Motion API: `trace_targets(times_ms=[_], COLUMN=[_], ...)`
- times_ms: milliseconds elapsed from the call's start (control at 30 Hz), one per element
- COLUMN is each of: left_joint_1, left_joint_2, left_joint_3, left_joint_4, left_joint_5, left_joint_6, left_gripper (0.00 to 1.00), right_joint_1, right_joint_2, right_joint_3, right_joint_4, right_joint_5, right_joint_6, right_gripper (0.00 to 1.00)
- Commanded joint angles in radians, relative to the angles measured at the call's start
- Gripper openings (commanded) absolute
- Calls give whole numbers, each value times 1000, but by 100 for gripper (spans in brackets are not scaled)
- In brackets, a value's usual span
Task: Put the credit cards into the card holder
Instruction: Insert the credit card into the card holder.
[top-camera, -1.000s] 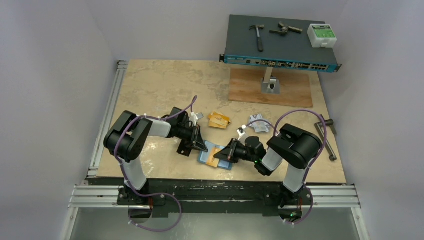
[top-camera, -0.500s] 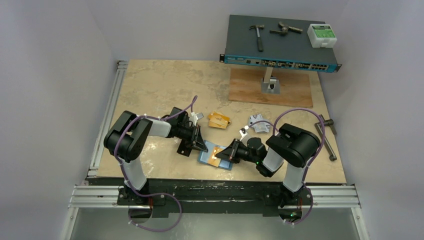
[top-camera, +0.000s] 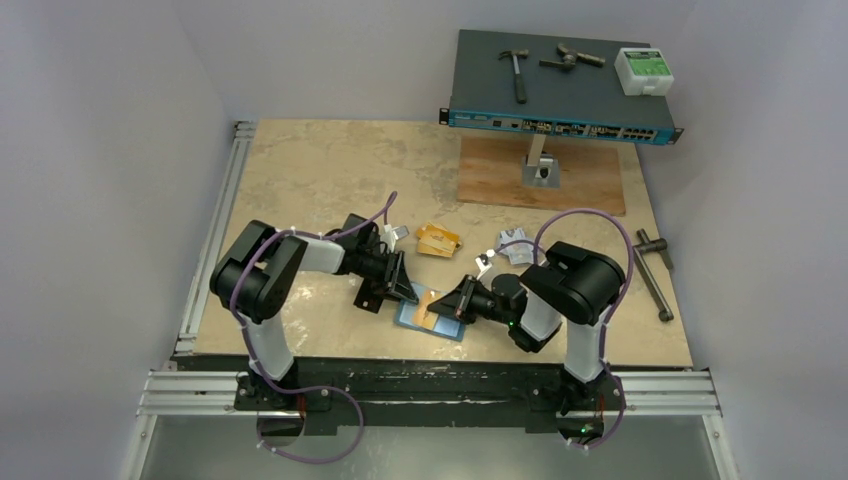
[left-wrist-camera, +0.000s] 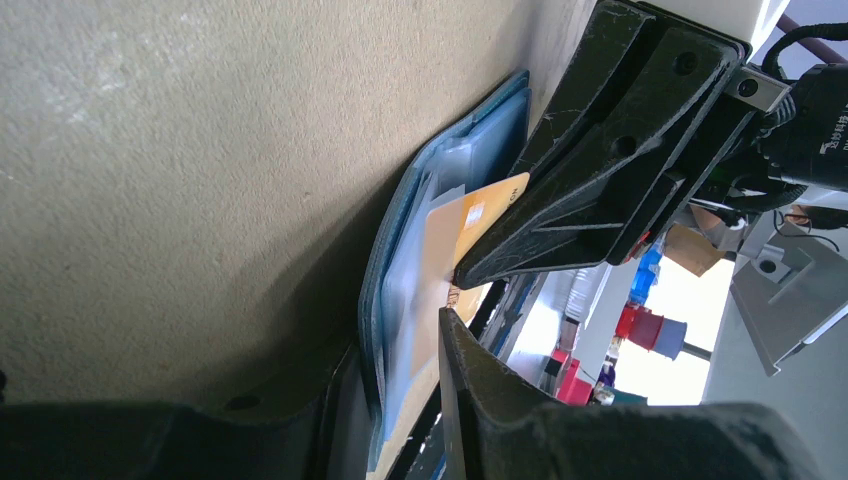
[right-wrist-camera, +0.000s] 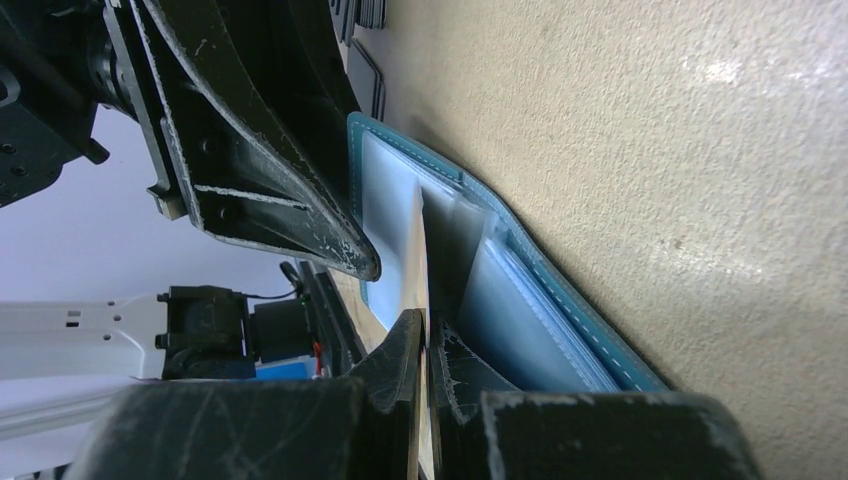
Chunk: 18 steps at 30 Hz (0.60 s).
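The teal card holder (top-camera: 437, 325) lies open near the table's front edge, pale pockets up. It also shows in the left wrist view (left-wrist-camera: 400, 270) and the right wrist view (right-wrist-camera: 540, 300). My right gripper (top-camera: 447, 307) (right-wrist-camera: 425, 332) is shut on an orange-gold card (top-camera: 428, 304) (left-wrist-camera: 470, 215), seen edge-on (right-wrist-camera: 419, 250), with its far end at the holder's pocket. My left gripper (top-camera: 405, 292) (left-wrist-camera: 395, 335) is slightly open around the holder's left edge, with one finger (right-wrist-camera: 300, 200) on the pale pocket. Orange cards (top-camera: 437, 240) and silver cards (top-camera: 515, 247) lie behind. Black cards (right-wrist-camera: 368, 75) lie beside the left gripper.
A blue network switch (top-camera: 560, 90) on a stand over a wooden board (top-camera: 540, 178) fills the back right, with a hammer (top-camera: 517, 72) and a white box (top-camera: 643, 70) on top. A metal tool (top-camera: 652, 275) lies at the right edge.
My right gripper has moved a little to the left with the orange card, bringing it further over the holder. The left gripper has hardly moved.
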Motion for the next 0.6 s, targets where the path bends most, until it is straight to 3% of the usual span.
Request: trace_targets(times_ms=[0, 500, 567], left_joint_1=[-24, -24, -24], left_joint_2=[6, 0, -2], left_joint_3=[31, 35, 35], left_joint_4=[12, 11, 12], left_joint_5=[78, 91, 93], left_joint_6=[6, -8, -10], left_gripper=[27, 24, 24], right_joint_1=[-1, 1, 4], right_joint_2=[24, 52, 49], right_joint_3=[12, 48, 62], right_joint_4=[-27, -93, -112], right_joint_5=[39, -19, -13], right_joint_6=[-25, -56, -57], right_gripper=[0, 0, 7])
